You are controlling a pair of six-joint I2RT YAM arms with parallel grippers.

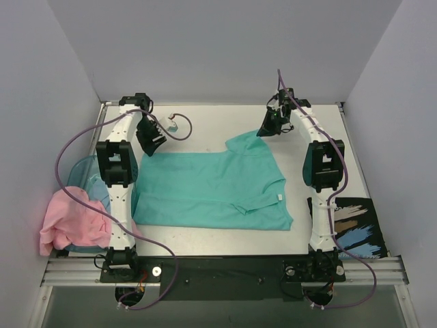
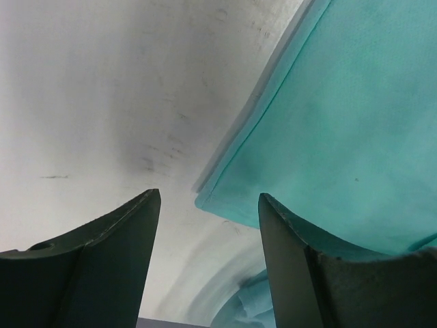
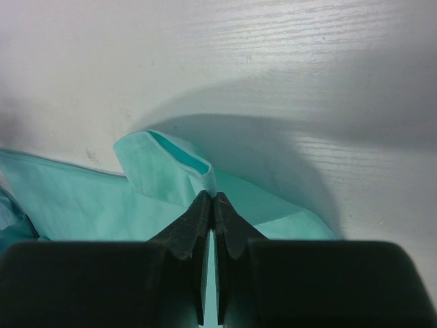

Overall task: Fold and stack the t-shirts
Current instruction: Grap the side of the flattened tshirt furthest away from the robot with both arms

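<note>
The teal-green t-shirt [image 1: 212, 188] lies spread on the table, with a small white tag [image 1: 280, 197] near its right edge. My right gripper [image 1: 268, 131] is shut on the shirt's far right sleeve hem [image 3: 194, 167] and lifts it a little off the table. My left gripper [image 1: 151, 143] is open and empty just above the shirt's far left corner [image 2: 212, 198], which lies flat between the fingers. The pale pink t-shirt [image 1: 72, 222] is bunched in the blue tub at the left.
The translucent blue plastic tub [image 1: 80, 171] sits at the table's left edge. A dark printed card [image 1: 351, 222] lies at the near right. A small white piece on a cable [image 1: 174, 125] lies at the far left. Grey walls enclose the table.
</note>
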